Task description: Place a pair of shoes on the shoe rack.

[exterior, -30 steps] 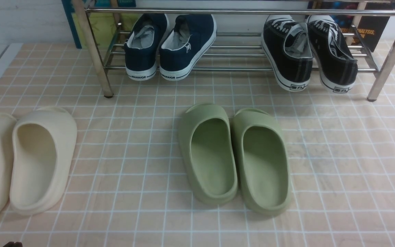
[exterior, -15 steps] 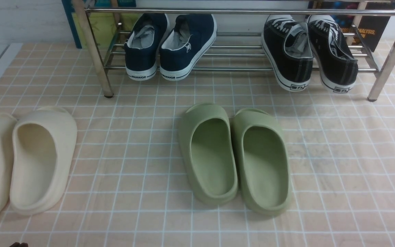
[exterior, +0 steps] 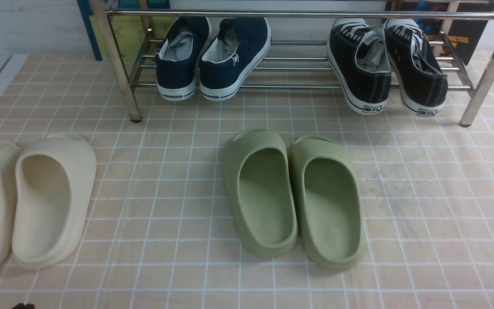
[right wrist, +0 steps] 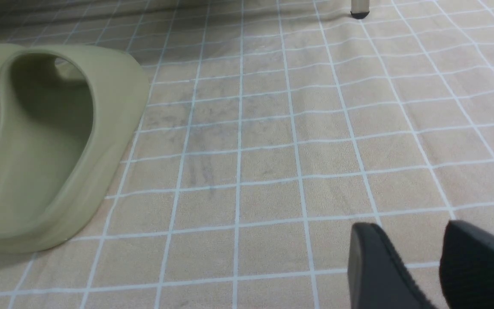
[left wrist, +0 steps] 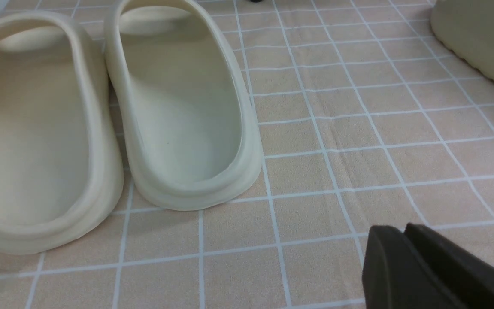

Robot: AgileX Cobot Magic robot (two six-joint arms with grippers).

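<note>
The left gripper [left wrist: 405,240] hangs pressed together above the checked cloth [exterior: 422,206], near the cream slippers [left wrist: 178,107]. The right gripper [right wrist: 410,253] hangs slightly spread, holding nothing, beside the green slippers [exterior: 292,193], which lie side by side before the shoe rack [exterior: 307,13].

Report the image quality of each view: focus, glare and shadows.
Front view: sharp and evenly lit; soft shadows under the green foam slippers, and bright highlights along the chrome shoe rack bars. Left wrist view: cream foam slippers are crisp, while the dark left gripper at the edge is blurred. Right wrist view: the checked floor cloth is clear with faint smudges, the right gripper soft.
</note>
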